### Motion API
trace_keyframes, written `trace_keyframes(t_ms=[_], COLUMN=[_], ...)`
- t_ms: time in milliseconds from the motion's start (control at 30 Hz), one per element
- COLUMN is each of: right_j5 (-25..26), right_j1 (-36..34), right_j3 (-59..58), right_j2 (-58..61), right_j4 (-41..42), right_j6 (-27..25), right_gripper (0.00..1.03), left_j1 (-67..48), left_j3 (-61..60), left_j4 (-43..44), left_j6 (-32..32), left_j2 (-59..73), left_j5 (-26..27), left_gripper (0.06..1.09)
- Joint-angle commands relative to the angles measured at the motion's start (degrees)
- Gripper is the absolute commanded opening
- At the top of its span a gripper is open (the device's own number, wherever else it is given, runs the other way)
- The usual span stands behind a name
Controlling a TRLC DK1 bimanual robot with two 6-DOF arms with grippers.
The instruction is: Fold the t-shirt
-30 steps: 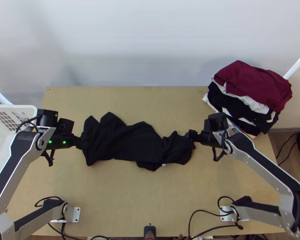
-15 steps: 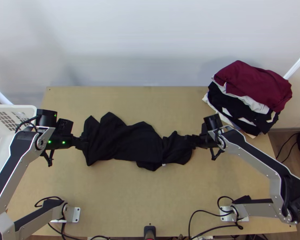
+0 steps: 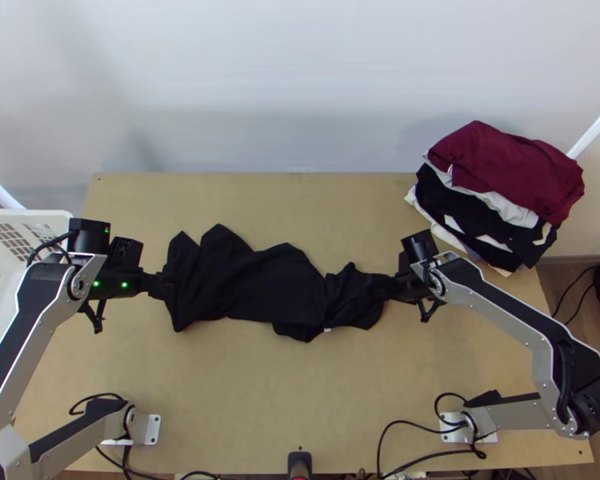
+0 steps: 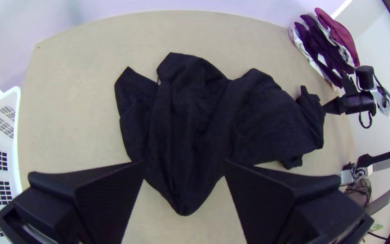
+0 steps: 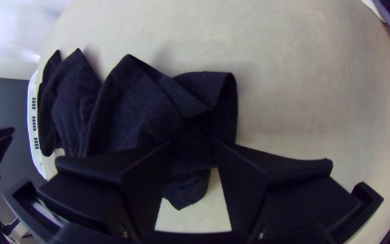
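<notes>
I find the black t-shirt [image 3: 248,284] bunched lengthwise across the table [image 3: 284,392]. My left gripper [image 4: 184,162] stands open at one end, my right gripper [image 5: 191,143] open at the other, neither pinching cloth. I judge the opposed placement meant for gripping both ends, to straighten the garment for folding.

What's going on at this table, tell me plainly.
A black t-shirt lies bunched and creased across the wooden table, not folded into shape. The robot's left end effector is at one end of it and the right end effector at the other, both with fingers open, so neither is clamped on the cloth. Beyond the right one sits a stack of clothes, burgundy on top.
</notes>
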Motion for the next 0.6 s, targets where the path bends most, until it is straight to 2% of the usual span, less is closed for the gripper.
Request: trace_keyframes(t_ms=[0,267,400,567], right_j5=[-0.43,0.01,5.19,7.83], right_j1=[1.67,5.10,8.09,11.87], right_j3=[1.07,6.35,8.63,11.09], right_j2=[-0.28,-2.13,-3.53,-0.98], right_j4=[-0.26,0.62,6.07,10.02], right_j6=[-0.09,0.35,-0.97,-1.84], right_gripper=[0.03,0.03,0.03,0.03], left_j1=[0.48,0.57,0.57,0.22], left_j3=[1.23,1.67,1.67,1.67], left_j4=[-1.06,-1.06,-0.98,-0.98], left_j6=[0.79,0.97,0.88,0.62], left_j2=[-1.31,-1.49,-1.49,-1.58], left_j5=[0.55,0.55,0.64,0.55], left_gripper=[0.90,0.90,0.90,0.90])
